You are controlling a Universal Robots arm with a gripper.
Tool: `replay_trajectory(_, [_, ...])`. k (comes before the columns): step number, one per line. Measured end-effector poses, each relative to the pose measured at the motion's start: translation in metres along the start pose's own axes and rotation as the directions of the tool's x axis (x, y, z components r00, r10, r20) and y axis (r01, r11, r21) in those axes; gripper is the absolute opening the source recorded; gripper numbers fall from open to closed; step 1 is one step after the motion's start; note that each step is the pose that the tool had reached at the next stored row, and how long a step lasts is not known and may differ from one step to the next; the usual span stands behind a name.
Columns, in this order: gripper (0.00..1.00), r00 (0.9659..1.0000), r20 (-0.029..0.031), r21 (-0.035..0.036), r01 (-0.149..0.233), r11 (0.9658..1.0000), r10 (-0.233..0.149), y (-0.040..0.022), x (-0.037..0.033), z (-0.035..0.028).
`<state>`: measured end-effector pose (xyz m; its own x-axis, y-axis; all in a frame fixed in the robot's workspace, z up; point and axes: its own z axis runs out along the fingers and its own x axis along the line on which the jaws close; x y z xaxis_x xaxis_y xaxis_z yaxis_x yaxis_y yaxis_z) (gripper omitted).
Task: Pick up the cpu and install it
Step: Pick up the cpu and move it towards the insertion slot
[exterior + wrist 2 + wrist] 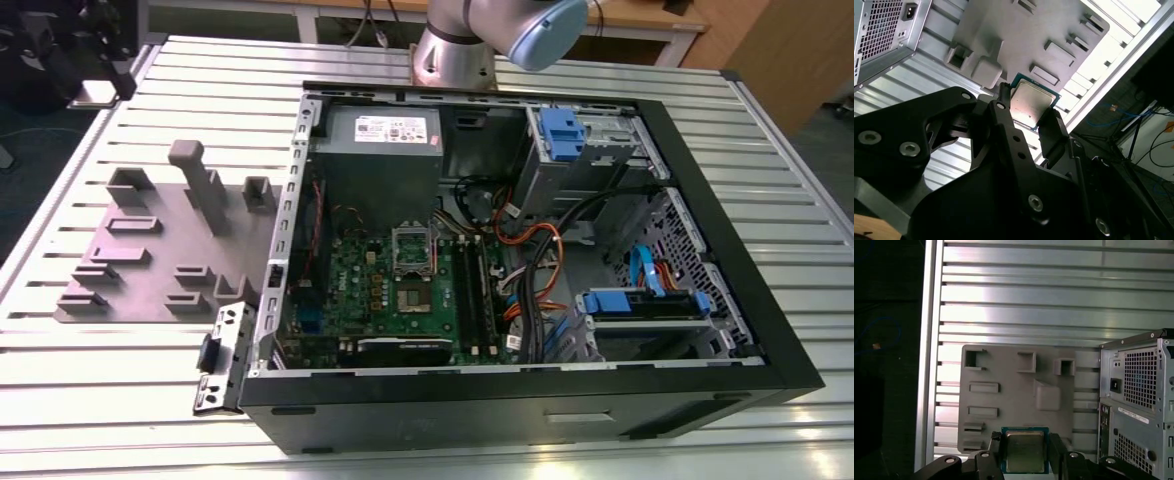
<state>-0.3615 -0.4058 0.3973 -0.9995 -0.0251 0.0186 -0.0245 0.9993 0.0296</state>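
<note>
**A:** What sits at the exterior view's left?

**B:** A grey fixture plate (147, 250) with raised blocks and shallow pockets. It lies flat on the slatted metal table (120, 400), just beside the computer case (534, 410).

**A:** And where is the cpu?

**B:** In both wrist views the cpu (1024, 451) is in the gripper (1030, 106). Its silvery top is showing, with a thin green rim around it. The two black fingers (1004, 115) press on opposite edges, so the jaws are clamped on the chip. The same grey plate lies behind it, and the perforated rear of the case stands off to one side.

**A:** Is the chip touching the plate?

**B:** It looks to be held clear of it, but from these angles I can't say for certain.

**A:** Moving right in the exterior view?

**B:** The case lies on its side with the open face up. The green board (360, 275) is in its left part, and the rectangular socket frame (412, 258) is near the board's middle. The grey power supply box (380, 150) is beyond the board, toward the arm (454, 50), which stands on the table behind the case.

**A:** Further right?

**B:** A tangle of orange and black cables (534, 250) runs down the middle of the case. The metal drive cages with blue clips (641, 303) are against the wall at the exterior view's right.
</note>
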Motion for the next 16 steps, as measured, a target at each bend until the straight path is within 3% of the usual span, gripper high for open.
replay_trajectory(16, [0.47,1.0,0.0,0.0,0.0,1.0,0.0,-0.0002,-0.0084,-0.0002])
